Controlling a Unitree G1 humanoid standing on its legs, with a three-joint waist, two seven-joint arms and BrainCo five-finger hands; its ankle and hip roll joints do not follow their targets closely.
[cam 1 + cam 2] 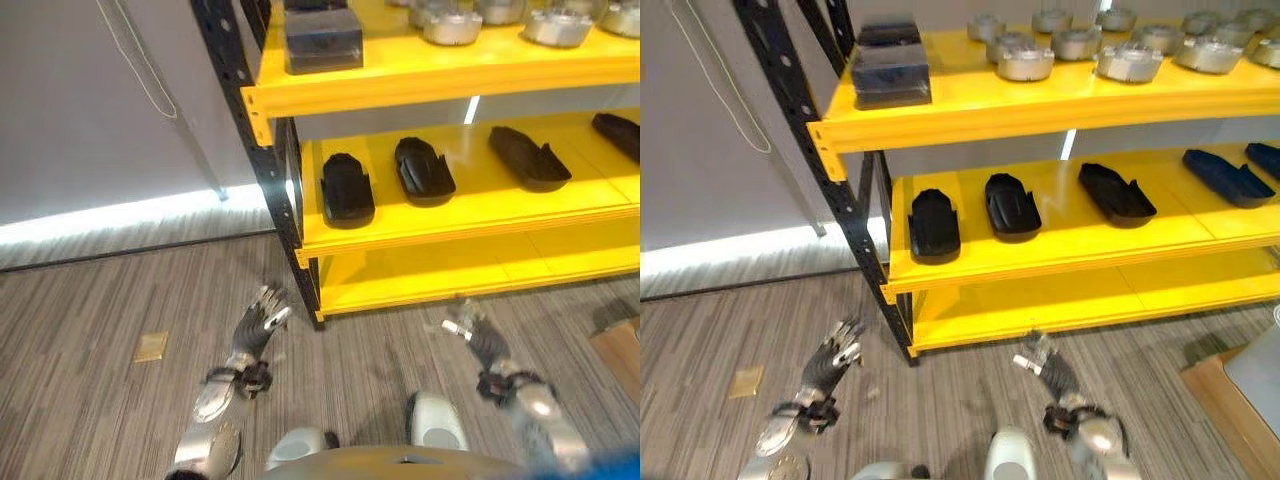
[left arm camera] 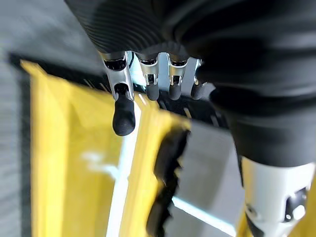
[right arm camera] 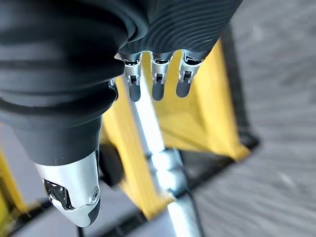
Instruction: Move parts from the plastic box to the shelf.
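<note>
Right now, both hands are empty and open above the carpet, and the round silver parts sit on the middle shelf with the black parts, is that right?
Not quite: the silver parts sit on the top shelf, as the right eye view shows. The black parts lie alone on the middle shelf. The left hand and right hand are indeed empty and open above the carpet.

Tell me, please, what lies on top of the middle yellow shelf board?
On the middle shelf board lie black elongated parts in a row, apart from each other. The board above does not hide its rear strip, so anything lying further back can be seen.
</note>
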